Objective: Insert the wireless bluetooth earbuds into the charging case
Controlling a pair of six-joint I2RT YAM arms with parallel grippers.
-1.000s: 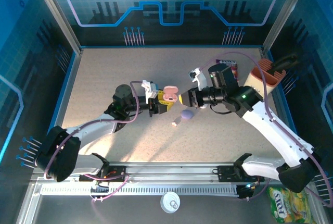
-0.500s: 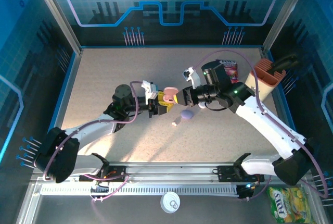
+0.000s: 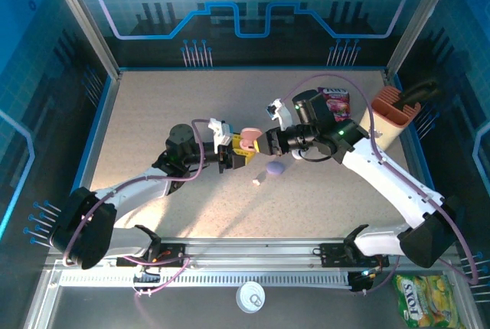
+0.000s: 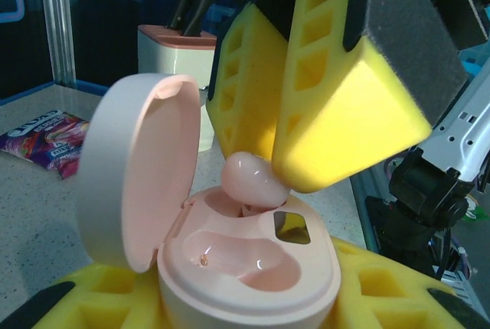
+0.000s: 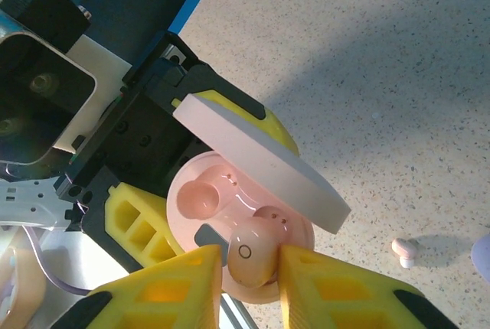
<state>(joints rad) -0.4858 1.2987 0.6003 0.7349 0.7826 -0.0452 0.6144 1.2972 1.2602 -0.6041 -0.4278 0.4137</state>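
I find the left claw [image 3: 237,154] clamped on the open pink charging case [image 4: 253,268]. The right claw [image 5: 251,264] is letting go of a pink earbud [image 4: 246,176] at the case's far socket; whether it is fully seated I cannot tell. The right wrist view adds a loose earbud [image 5: 404,250] lying on the desk [image 5: 398,76]. The overhead view shows a purple case [image 3: 274,168] just beside both claws.

Speckled beige tabletop [image 3: 153,107], blue rim. Mid-table: lilac pebble-shaped case [image 3: 276,168]; tiny pale earbud [image 3: 257,182] just beside it on the near-left, not touching. Far right corner: purple snack packet [image 3: 334,100] lying flat; near it a pink-and-cream knife block [image 3: 389,111], upright, dark handles up
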